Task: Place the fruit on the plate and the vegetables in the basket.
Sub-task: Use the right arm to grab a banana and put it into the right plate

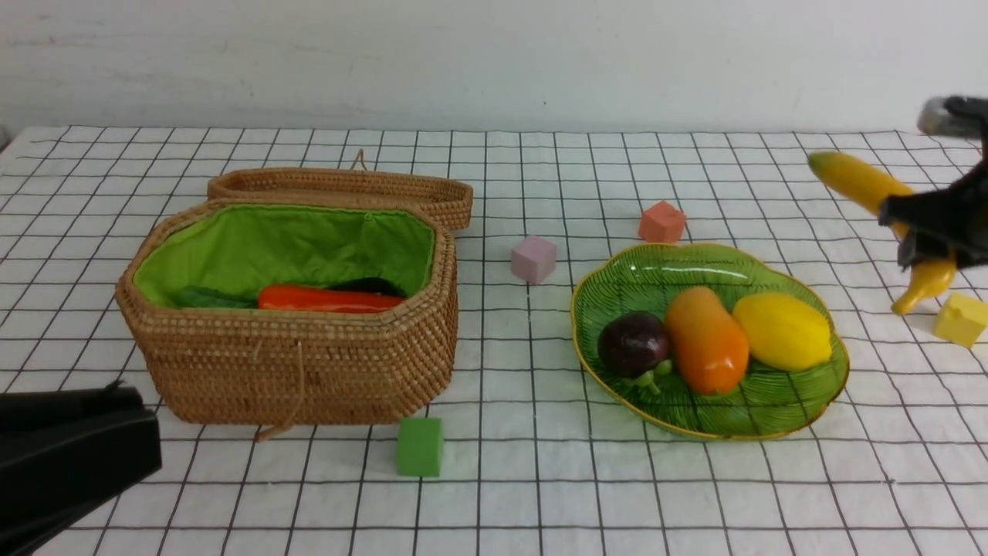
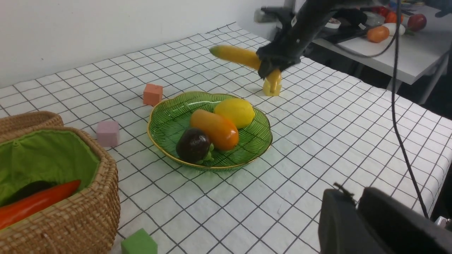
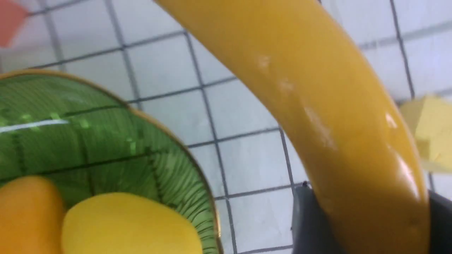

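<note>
banana up in the right gripper, beside the plate

the banana (image 1: 857, 179) is off the table, tilted, clamped near its middle by the right gripper (image 1: 930, 224); one end sticks up and away from the jaws toward the plate side, the other hangs below them. in the right wrist view the banana (image 3: 328, 120) fills the frame with a dark finger (image 3: 310, 218) pressed against its side. just under the gripper sits a yellow cube (image 1: 961, 318), near the banana's lower tip (touching or not, i cannot tell)

on the gripper's left, close by, is the plate (image 1: 617, 289), holding the lemon (image 1: 781, 330), the mango (image 1: 706, 340) and the mangosteen (image 1: 633, 344) side by side, the lemon nearest the gripper. an orange cube (image 1: 661, 222) and a pink cube (image 1: 533, 259) lie on the checked tablecloth (image 1: 540, 479) beyond the plate

well apart, across the table, the basket (image 1: 309, 371) stands with its lid back; the red pepper and a dark shape lie inside. a green cube (image 1: 420, 446) sits in front of it

the left gripper (image 2: 356, 211) is raised well above the table, fingers together, holding nothing
</note>
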Controlling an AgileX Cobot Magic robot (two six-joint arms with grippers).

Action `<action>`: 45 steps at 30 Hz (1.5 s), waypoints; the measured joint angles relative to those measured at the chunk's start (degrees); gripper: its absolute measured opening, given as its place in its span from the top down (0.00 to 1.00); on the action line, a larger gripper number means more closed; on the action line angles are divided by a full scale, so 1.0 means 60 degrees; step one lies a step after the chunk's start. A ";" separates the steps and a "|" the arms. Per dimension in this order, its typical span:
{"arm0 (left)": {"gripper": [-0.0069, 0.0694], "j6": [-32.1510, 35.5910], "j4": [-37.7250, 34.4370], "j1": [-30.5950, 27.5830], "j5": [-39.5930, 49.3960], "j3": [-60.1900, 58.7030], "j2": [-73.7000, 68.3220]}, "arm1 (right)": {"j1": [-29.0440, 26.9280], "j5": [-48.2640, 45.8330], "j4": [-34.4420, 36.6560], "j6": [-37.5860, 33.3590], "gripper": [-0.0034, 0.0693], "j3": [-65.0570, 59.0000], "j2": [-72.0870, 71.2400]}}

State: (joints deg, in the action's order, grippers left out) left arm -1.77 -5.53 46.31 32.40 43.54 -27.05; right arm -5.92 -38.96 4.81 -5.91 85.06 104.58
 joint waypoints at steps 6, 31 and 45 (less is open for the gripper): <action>0.81 0.0000 0.0000 0.0000 -0.0018 0.0000 0.0000 | 0.1521 0.0560 0.0245 -0.7180 0.49 0.0061 -0.0244; 0.81 0.0000 -0.0342 0.0000 0.0108 0.0000 0.0000 | 0.2098 0.3322 0.0700 -1.0875 0.39 0.0032 0.1805; 0.80 0.0093 -0.0292 0.0000 -0.0051 0.0000 0.0000 | 0.2152 0.2715 0.0700 -1.0491 0.19 -0.0020 0.1161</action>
State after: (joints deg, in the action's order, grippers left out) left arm -1.22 -7.28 46.31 32.10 43.54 -27.05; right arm 7.00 -22.67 9.01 -68.86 84.94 111.55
